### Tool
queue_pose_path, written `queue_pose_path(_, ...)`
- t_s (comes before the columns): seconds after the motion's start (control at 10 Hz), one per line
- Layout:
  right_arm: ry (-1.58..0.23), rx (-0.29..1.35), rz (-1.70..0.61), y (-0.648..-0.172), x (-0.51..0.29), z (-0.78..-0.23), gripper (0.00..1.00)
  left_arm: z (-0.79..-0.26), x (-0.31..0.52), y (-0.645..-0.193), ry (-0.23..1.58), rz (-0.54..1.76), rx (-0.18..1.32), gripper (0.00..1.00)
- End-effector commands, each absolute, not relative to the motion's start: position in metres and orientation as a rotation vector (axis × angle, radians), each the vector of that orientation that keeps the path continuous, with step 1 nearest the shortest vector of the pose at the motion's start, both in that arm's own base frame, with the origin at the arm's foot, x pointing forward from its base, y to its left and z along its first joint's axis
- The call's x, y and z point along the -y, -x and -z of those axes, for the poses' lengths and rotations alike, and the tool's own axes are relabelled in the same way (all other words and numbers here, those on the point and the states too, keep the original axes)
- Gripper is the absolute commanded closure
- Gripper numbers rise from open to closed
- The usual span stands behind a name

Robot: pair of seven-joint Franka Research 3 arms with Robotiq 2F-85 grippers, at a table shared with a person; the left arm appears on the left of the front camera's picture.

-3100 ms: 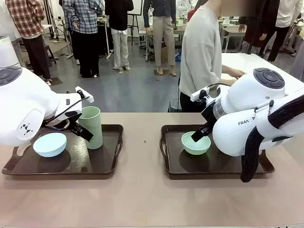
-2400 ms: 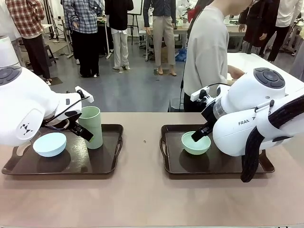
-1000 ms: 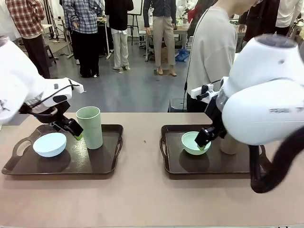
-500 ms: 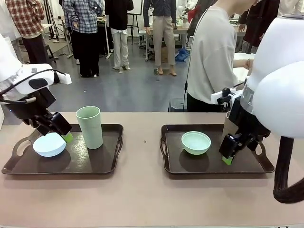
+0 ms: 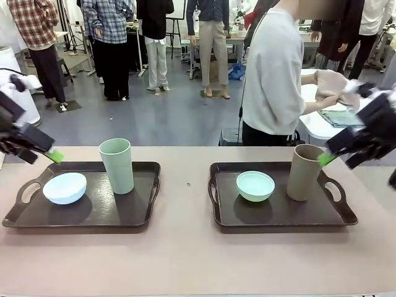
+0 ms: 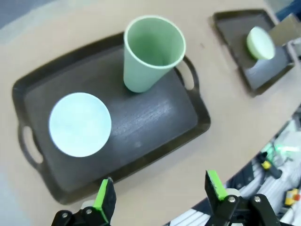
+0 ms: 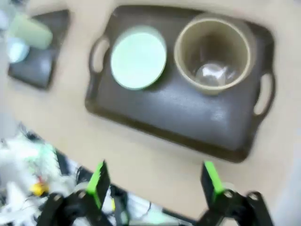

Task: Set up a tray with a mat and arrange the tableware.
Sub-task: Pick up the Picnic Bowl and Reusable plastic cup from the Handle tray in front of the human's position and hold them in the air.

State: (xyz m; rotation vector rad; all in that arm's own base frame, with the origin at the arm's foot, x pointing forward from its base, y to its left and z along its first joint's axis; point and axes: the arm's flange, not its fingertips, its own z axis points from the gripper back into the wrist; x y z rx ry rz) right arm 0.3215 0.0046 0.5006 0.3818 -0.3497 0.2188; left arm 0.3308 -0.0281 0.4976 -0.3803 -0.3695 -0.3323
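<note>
Well, from the front, the tan tabletop [image 5: 185, 260] carries two dark brown handled trays. The left tray [image 5: 80, 226] holds the pale blue round bowl [image 5: 65, 187] and light green tall cup [image 5: 117, 166]. The right tray [image 5: 278, 226] holds the mint green round bowl [image 5: 255, 185] and tan brown tall cup [image 5: 304, 172]. That makes two bowls and two cups, so the job looks nearly done, but I cannot make out a mat. From the left wrist, the left hand [image 6: 159, 188] hangs wide and empty above its tray. From the right wrist, the right hand [image 7: 155, 180] does too.

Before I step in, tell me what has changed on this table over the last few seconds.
Both arms drew up and outward: the left gripper away from the green cup, the right gripper away from the green bowl, both open and empty. The brown cup, blocked from view before, now shows. The blue bowl and the other dishes stayed put.
</note>
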Motion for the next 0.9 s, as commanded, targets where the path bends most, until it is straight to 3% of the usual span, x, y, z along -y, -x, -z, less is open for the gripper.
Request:
queue_pose_path(0.0, -0.494, 0.522, -0.154, -0.24, 0.037, -0.446, 0.0, -0.46, -0.018, -0.291, 0.562, 0.32, 0.407, 0.0)
queue_pose_path(0.3, -0.622, 0.612, -0.004, -0.208, 0.113, -0.447, 0.0, -0.447, -0.094, -0.285, 0.766, 0.197, 0.477, 0.0)
queue_pose_path(0.8, -0.723, 0.455, -0.027, -0.202, 0.158, -0.437, 0.0, -0.427, -0.118, -0.292, 0.843, 0.131, 0.458, 0.0)
